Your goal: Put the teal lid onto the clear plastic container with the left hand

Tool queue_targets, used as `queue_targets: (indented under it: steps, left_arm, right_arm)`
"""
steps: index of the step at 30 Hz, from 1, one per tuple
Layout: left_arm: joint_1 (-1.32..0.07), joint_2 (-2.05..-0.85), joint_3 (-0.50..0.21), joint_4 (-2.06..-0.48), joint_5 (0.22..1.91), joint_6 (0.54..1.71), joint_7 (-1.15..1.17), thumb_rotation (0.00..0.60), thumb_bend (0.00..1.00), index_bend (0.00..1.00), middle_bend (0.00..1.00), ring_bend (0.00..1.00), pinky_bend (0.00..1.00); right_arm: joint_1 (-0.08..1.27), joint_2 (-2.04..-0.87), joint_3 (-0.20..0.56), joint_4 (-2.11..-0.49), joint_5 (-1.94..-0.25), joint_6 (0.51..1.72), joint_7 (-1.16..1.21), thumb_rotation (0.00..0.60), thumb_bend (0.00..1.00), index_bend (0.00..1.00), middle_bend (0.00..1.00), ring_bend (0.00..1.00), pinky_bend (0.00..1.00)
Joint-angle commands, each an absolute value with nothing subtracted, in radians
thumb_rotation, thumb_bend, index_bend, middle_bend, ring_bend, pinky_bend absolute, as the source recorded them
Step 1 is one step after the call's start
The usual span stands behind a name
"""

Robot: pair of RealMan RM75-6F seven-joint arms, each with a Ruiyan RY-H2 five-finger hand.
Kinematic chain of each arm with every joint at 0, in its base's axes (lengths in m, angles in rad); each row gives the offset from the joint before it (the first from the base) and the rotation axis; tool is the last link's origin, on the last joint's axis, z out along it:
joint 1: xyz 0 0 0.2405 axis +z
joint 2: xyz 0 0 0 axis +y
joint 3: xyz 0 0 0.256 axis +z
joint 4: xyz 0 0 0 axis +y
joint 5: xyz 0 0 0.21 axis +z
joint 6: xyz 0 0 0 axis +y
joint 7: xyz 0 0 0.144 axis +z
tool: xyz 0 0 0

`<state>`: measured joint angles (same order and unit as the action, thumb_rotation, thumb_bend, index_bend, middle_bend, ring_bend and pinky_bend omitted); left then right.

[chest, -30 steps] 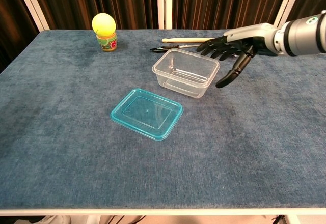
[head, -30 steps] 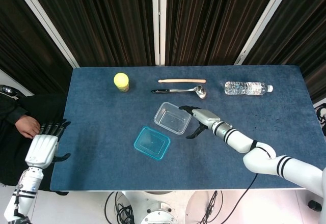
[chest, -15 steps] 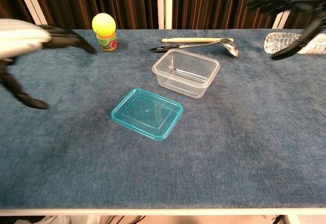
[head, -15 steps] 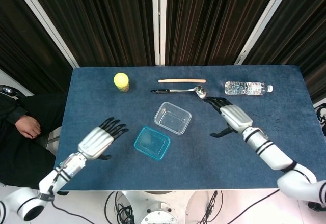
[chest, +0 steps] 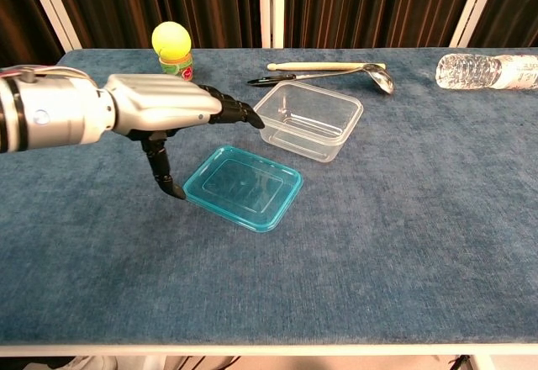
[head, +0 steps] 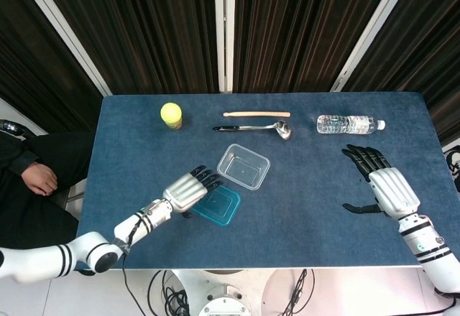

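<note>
The teal lid lies flat on the blue table, just in front of and left of the clear plastic container, which stands upright and empty. My left hand hovers over the lid's left edge, fingers spread forward and thumb pointing down beside the lid's left corner, holding nothing. My right hand hangs open far to the right, well away from the container, and shows only in the head view.
A yellow-capped jar stands at the back left. A wooden stick and a metal ladle lie behind the container. A water bottle lies at the back right.
My left hand has swept in from the left to reach over the lid's left edge. My right hand has drawn back to the right, away from the container.
</note>
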<state>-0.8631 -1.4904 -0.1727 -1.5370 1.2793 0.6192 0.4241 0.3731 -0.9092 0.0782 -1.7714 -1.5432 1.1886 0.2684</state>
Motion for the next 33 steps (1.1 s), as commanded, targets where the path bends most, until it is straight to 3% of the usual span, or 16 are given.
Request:
queue_targets:
  steps: [1, 13, 18, 33]
  left_arm:
    - [-0.917, -1.523, -0.164, -1.516, 1.153, 0.59, 0.522, 0.6, 0.02, 0.06, 0.01, 0.0, 0.02]
    - [-1.049, -1.554, -0.086, -1.584, 0.795, 0.678, 0.726, 0.6, 0.02, 0.06, 0.01, 0.0, 0.03]
    - [-1.071, -1.549, -0.066, -1.627, 0.74, 0.737, 0.745, 0.6, 0.02, 0.06, 0.01, 0.0, 0.03]
    - [-1.167, -1.614, -0.017, -1.574, 0.607, 0.767, 0.791, 0.6, 0.02, 0.06, 0.01, 0.0, 0.03]
  right_arm:
    - [0.356, -0.911, 0.067, -1.751, -1.561, 1.215, 0.29, 0.6, 0.03, 0.0, 0.04, 0.0, 0.0]
    - [0.328, -0.925, 0.046, -1.711, -1.588, 1.254, 0.336, 0.6, 0.03, 0.0, 0.04, 0.0, 0.0]
    - [0.319, -0.931, 0.042, -1.69, -1.589, 1.267, 0.36, 0.6, 0.03, 0.0, 0.04, 0.0, 0.0]
    - [0.302, -0.948, 0.029, -1.647, -1.593, 1.282, 0.398, 0.6, 0.03, 0.0, 0.04, 0.0, 0.0]
